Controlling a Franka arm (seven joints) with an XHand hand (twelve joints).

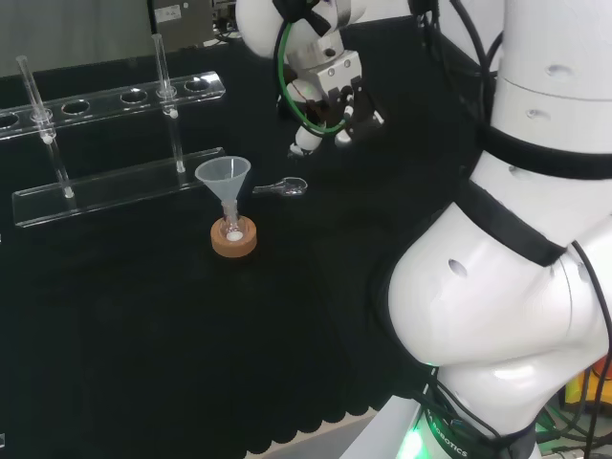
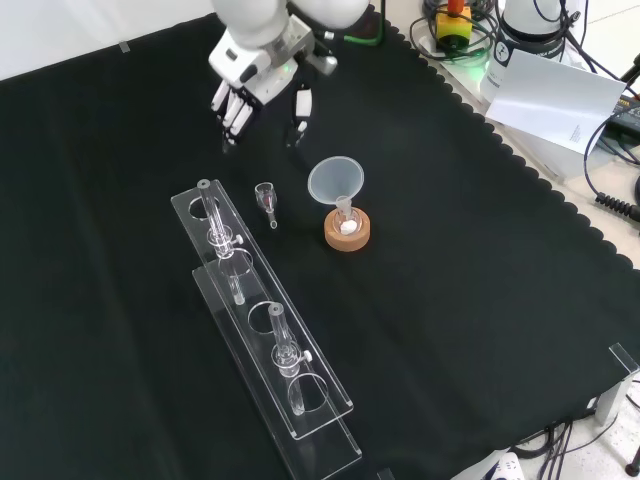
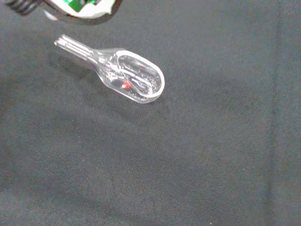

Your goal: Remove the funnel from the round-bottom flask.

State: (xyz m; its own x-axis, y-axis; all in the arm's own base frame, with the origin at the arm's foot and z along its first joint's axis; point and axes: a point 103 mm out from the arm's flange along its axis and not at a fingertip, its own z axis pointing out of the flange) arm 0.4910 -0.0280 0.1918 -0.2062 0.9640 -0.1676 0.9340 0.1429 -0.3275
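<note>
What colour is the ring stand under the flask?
Light brown cork, seen best in the front view.

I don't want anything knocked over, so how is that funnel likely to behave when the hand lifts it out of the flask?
The funnel looks thin, translucent plastic, so probably light and fairly stiff. Its wide cone atop a narrow stem suggests it tips easily if nudged sideways. The small flask merely sits in a cork ring, so it may lift along.

Clear funnel (image 1: 223, 177), tan cork ring (image 1: 234, 238), black cloth (image 1: 143, 335).
</note>
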